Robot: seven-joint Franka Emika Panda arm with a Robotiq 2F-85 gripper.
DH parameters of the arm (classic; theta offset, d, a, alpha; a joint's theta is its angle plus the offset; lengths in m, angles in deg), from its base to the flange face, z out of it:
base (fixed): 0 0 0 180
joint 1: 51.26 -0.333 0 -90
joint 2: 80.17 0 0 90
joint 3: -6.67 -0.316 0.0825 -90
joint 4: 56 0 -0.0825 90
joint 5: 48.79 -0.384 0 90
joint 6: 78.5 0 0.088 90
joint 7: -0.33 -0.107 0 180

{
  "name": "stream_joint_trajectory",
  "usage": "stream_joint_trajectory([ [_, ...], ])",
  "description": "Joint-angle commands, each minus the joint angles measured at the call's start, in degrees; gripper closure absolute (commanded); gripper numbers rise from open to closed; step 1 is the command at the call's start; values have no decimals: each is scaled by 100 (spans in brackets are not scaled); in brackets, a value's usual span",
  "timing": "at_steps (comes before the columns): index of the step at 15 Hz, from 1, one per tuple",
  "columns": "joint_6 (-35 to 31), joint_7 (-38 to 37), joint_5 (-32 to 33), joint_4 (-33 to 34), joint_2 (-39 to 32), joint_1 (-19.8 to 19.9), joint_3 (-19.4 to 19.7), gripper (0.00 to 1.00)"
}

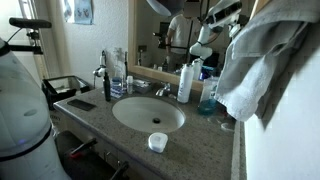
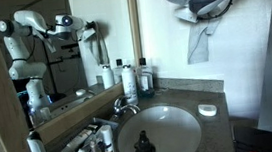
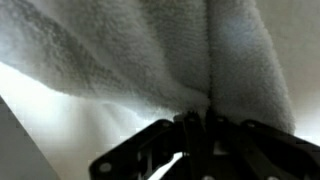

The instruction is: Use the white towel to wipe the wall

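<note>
The white towel (image 2: 201, 42) hangs from my gripper (image 2: 208, 7), which is shut on its upper part, high above the counter next to the white wall (image 2: 171, 22). In an exterior view the towel (image 1: 250, 60) drapes large at the right, close to the wall (image 1: 290, 140), and the gripper is out of view. In the wrist view the towel (image 3: 150, 50) fills the top of the picture, pinched between the dark fingers (image 3: 198, 125). I cannot tell if the towel touches the wall.
Below is a granite counter (image 1: 205, 140) with a round sink (image 1: 148, 112), a faucet (image 2: 125, 106), several bottles (image 1: 186, 82) by the mirror (image 2: 63, 43), and a small white dish (image 1: 157, 142) near the front edge.
</note>
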Motion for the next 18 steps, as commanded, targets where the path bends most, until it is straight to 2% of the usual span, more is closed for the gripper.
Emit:
stream_joint_trajectory([
  [1, -238, -82, 83, 724, -676, 30, 102, 94],
  [5, -410, 6, -37, 1005, -1169, 16, 105, 94],
  [8, -577, 146, -262, 963, -1408, 42, 113, 94],
  [14, -642, 282, -828, 289, -1522, 179, 113, 94],
  [18, -387, 245, -951, -311, -1237, 254, 107, 94],
])
